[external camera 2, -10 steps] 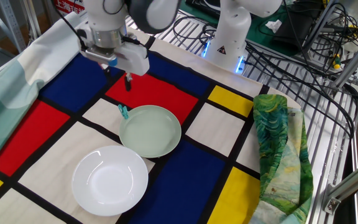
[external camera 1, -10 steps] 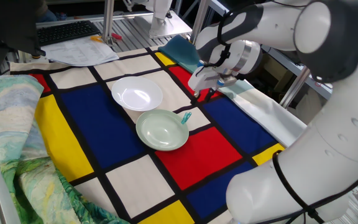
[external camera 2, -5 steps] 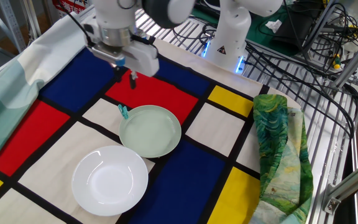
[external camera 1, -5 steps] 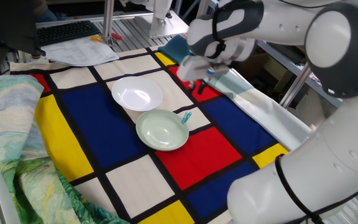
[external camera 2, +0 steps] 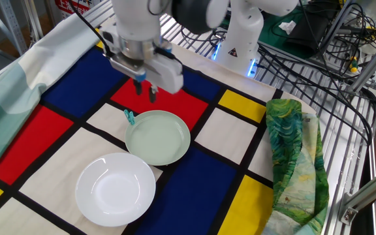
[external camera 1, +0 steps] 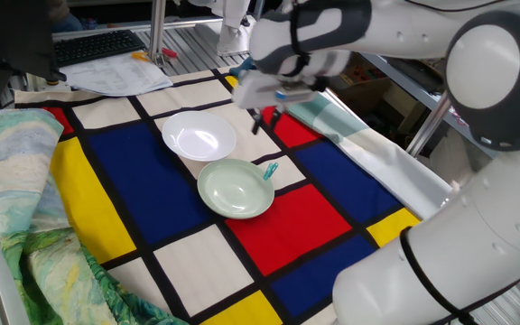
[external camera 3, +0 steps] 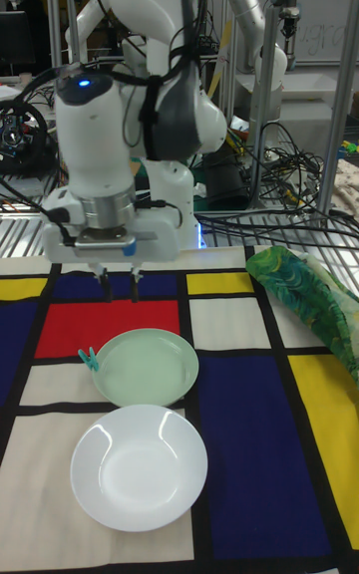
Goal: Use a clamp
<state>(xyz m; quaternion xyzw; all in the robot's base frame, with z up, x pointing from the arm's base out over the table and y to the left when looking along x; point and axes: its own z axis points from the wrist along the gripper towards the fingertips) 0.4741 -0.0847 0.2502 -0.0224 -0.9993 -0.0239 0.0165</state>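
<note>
The clamp [external camera 1: 270, 169] [external camera 2: 130, 117] [external camera 3: 89, 360] is a small teal clip resting against the rim of the pale green bowl [external camera 1: 236, 190] [external camera 2: 157, 137] [external camera 3: 148, 367]. Whether it grips the rim I cannot tell. A white bowl [external camera 1: 199, 135] [external camera 2: 115, 189] [external camera 3: 140, 466] sits right beside the green one. My gripper [external camera 1: 265, 120] [external camera 2: 145, 91] [external camera 3: 120, 290] hangs open and holds nothing. It points down over the red square just beyond the green bowl, above the cloth and apart from the clamp.
A chequered red, blue, yellow and white cloth [external camera 2: 175, 98] covers the table. A crumpled green patterned cloth [external camera 2: 292, 156] [external camera 1: 25, 208] lies at one side, a pale teal cloth [external camera 1: 341, 122] at another. The robot base [external camera 2: 240, 39] and cables [external camera 2: 318, 46] stand behind.
</note>
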